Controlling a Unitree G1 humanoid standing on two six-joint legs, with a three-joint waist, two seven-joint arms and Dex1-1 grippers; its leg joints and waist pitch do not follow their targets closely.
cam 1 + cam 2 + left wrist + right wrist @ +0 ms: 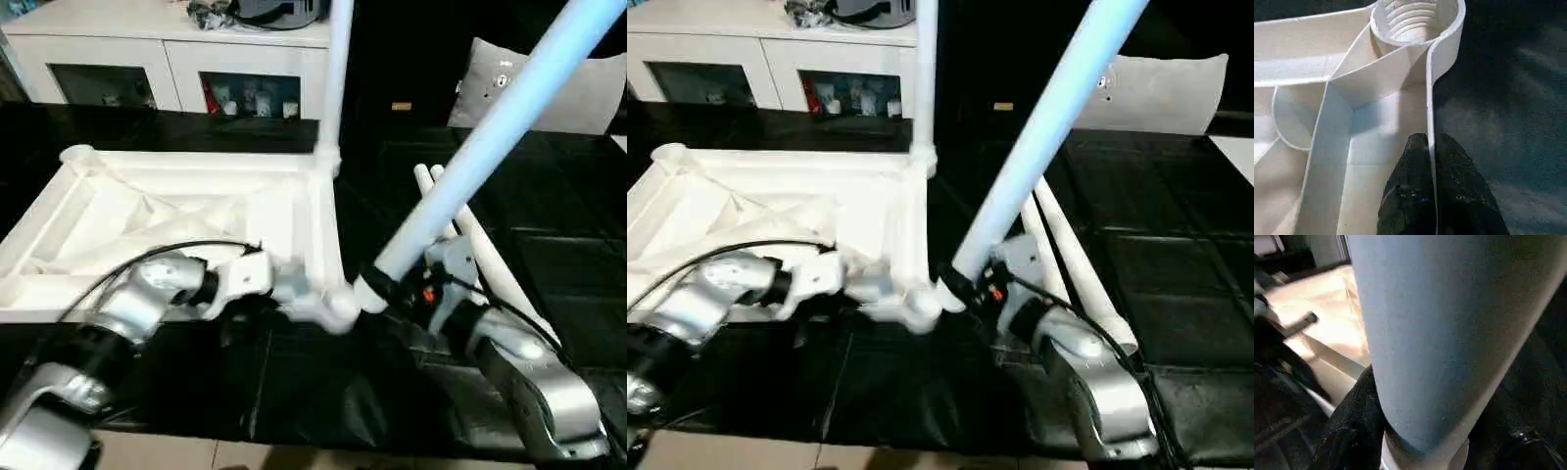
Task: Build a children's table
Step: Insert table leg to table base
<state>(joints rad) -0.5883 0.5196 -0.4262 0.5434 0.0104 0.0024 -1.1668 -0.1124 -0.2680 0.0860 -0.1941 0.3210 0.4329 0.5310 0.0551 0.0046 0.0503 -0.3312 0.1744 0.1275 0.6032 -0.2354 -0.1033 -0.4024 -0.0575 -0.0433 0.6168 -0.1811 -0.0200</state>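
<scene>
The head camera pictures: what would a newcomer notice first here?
A long white leg slants across the view, held near its lower end by the right gripper. Beside it the upturned tabletop lies on the black work table, the left gripper pinching its near rim, one leg already upright at a far corner.

Top: on the work table, underside up, mostly to the left of my left pincer, which straddles its near-right rim wall. Corner socket: just ahead of that pincer. Upright leg: in the far-right corner, beyond it. Tilted leg: in my right pincer, foot at the near-right corner. Two loose legs: on the work table behind my right pincer. Cabinet: beyond the work table.
</scene>
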